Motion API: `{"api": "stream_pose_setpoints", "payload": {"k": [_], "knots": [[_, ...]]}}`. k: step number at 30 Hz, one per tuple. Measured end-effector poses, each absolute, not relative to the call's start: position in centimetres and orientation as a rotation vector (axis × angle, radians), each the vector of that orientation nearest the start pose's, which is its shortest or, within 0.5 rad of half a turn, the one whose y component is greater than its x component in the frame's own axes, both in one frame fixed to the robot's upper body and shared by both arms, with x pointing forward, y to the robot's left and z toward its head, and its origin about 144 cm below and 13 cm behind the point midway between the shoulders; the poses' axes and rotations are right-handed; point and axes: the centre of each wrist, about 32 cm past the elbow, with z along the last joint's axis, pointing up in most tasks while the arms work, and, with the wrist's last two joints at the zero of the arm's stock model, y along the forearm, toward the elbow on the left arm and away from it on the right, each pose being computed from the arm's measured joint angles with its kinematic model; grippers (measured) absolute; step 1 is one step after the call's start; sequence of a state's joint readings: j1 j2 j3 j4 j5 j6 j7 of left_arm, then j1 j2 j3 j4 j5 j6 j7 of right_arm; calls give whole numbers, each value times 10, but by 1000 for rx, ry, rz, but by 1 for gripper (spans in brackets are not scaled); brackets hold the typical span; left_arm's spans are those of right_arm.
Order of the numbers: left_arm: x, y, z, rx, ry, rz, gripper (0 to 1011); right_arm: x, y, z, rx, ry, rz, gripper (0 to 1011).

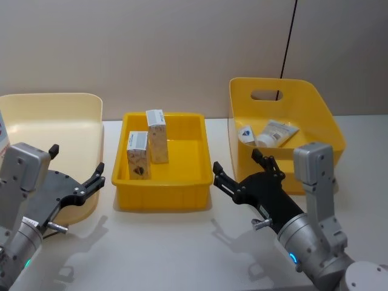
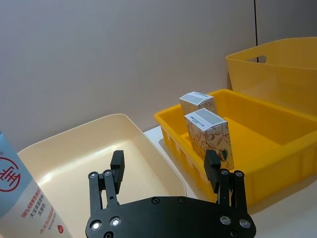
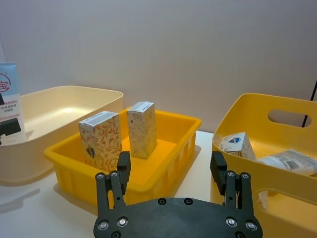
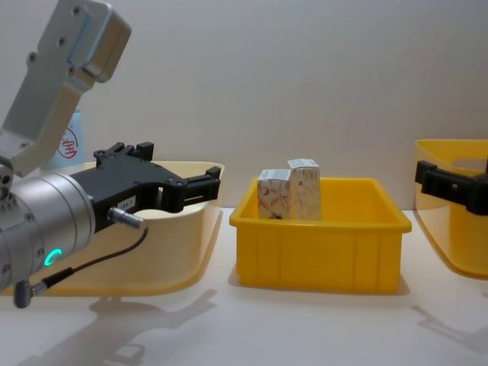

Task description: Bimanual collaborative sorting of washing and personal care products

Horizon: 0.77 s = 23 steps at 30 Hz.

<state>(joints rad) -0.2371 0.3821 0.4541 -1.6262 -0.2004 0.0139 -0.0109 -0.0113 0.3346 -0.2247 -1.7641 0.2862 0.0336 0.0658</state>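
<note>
While both hands hang open and empty over the table's near edge, the left hand point(image 1: 76, 173) by the cream bin point(image 1: 73, 109) and the right hand point(image 1: 238, 168) near the handled yellow bin point(image 1: 315, 100), no pick looks begun. Two cartons point(image 1: 148, 145) stand upright in the middle yellow tray point(image 1: 163, 200), so next I'd expect a reach for the blue tube point(image 2: 22, 198) beside the left hand or the items point(image 1: 267, 133) in the handled bin.

Lab bench: bare wall point(image 1: 182, 48), white table point(image 1: 182, 254)

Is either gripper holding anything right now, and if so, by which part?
Nothing is held. The left gripper is open above the cream bin; the right gripper is open between the yellow tray and the handled bin.
</note>
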Motion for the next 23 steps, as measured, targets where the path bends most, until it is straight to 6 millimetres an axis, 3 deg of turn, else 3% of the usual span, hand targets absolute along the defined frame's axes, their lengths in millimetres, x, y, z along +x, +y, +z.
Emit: {"api": "stream_pose_setpoints", "payload": {"k": [23], "knots": [[492, 198, 1204, 61, -268, 1124, 1003, 443, -237, 1189, 26, -74, -1229, 1001]]}}
